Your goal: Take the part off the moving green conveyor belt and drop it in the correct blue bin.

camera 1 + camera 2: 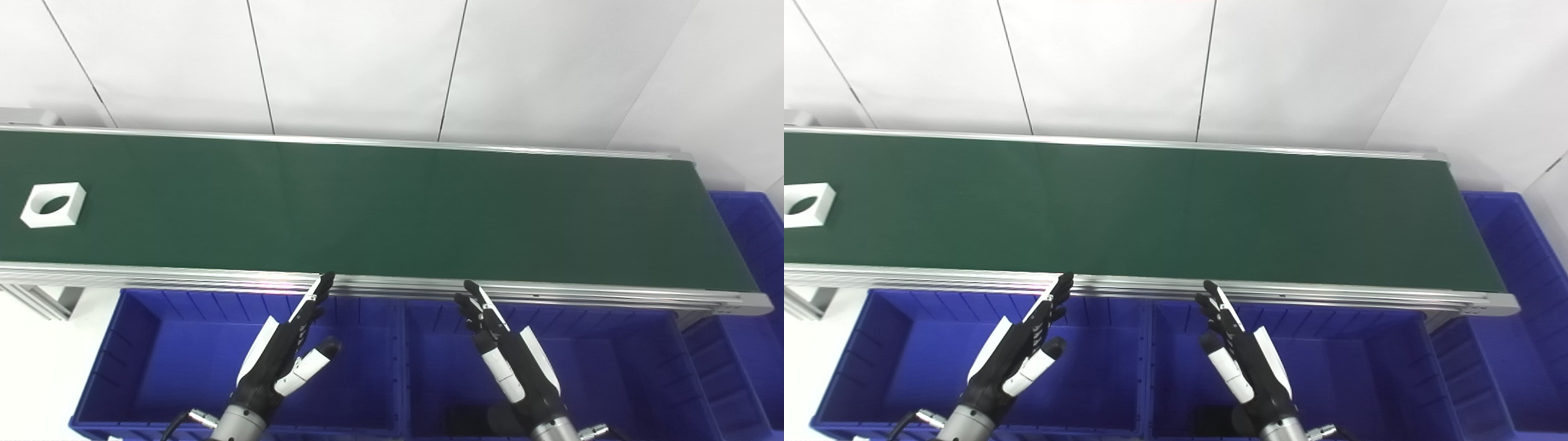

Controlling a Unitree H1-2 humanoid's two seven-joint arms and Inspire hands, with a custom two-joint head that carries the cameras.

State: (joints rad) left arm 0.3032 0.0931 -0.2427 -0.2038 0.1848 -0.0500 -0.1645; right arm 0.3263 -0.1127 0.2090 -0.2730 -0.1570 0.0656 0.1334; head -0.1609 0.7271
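Sitting far left on the long green belt (392, 208): white square block with a round hole (53, 204) | left hand (283, 352) nearer, fingers apart, empty | right hand (511, 355) farther, fingers apart, empty

Wall (355, 61): white panelling, stood behind the whole scene, divided by thin dark seams that ran slanting from the top edge down toward the bench (three seams counted in the left eye view). Finish matte, evenly lit, no hard shadows on it. Side wall (723, 92): also white, met the back wall at the right in a faint angled corner line. Floor (37, 367): pale, almost white, showed at lower left as a plain bright patch. Support frame (43, 300): grey aluminium struts, slanted, seen at the left edge against the floor. Light: bright, diffuse, source not visible.
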